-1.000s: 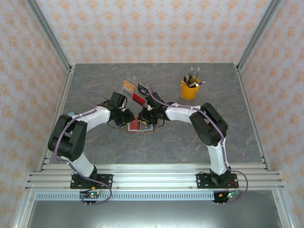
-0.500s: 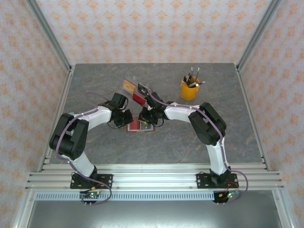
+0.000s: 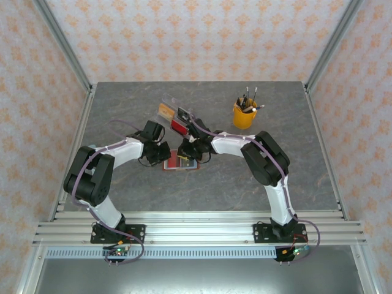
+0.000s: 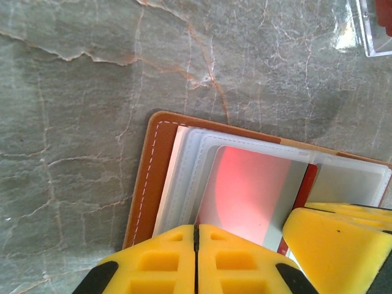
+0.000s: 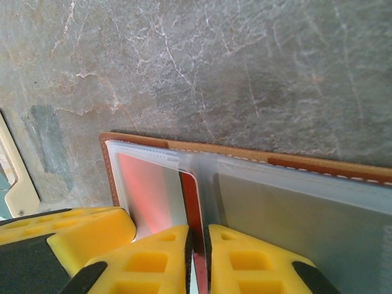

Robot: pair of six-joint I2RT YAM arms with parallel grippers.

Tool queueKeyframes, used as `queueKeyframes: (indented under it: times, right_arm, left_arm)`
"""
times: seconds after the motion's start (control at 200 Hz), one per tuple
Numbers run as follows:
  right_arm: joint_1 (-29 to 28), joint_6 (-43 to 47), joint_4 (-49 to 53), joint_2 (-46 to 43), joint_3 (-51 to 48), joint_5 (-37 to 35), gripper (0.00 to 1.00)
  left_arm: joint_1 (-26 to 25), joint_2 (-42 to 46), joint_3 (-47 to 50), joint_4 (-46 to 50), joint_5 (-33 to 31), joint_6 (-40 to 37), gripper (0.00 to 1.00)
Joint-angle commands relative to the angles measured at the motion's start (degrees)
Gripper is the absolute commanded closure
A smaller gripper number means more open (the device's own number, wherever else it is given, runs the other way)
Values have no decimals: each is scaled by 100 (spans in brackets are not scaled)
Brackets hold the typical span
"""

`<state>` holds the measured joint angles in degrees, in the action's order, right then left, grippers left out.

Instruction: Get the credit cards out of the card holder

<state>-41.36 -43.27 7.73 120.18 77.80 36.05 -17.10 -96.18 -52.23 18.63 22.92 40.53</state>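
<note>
The holder [image 4: 153, 184] lies open and flat near the middle of the table [image 3: 245, 177], just in front of a clear stand [image 3: 173, 115], with both arms bent in over it. A red card [image 4: 251, 190] sits in one of its frosted pockets. Most of it is under the film, and a darker strip of bare card shows at the pocket's open side. I can't make out for certain from where I stand whether there are any other cards.

The right gripper [image 5: 197, 236] is pinched on that bare strip, its fingers nearly together with the red edge between them. The left gripper [image 4: 196, 236] is almost closed, its fingers nearly meeting at the holder's edge beside the pocket. I can't tell whether it has a bit of the holder nipped or is only pressing there.

The card looks thin, light, stiff and slick, so I'd guess a hold on so narrow a strip could slip. It wants gripping square across the exposed edge and drawing flat along the pocket. The holder seems light and floppy and is likely to drag along unless pinned down. The soft film could also get caught in the pinch.

A yellow cup [image 3: 244, 116] of pens stands well off to the right.
</note>
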Motion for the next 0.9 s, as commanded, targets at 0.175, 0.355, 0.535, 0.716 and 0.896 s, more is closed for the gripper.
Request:
queueKeyframes:
  times: [0.175, 0.355, 0.535, 0.716, 0.896]
  right_arm:
    - [-4, 203, 5, -37, -70, 6, 94]
    - [91, 497, 336, -253, -175, -245, 96]
    - [206, 678, 494, -444, -376, -407, 95]
    - [234, 734, 423, -504, -440, -289, 95]
    - [243, 803, 277, -699, -561, -262, 97]
  left_arm:
    - [3, -100, 225, 123, -313, 73, 91]
    - [5, -19, 228, 180, -384, 95, 90]
    - [5, 11, 228, 204, -364, 77, 90]
    - [5, 30, 98, 183, -145, 42, 90]
    - [5, 158, -52, 319, -208, 7, 90]
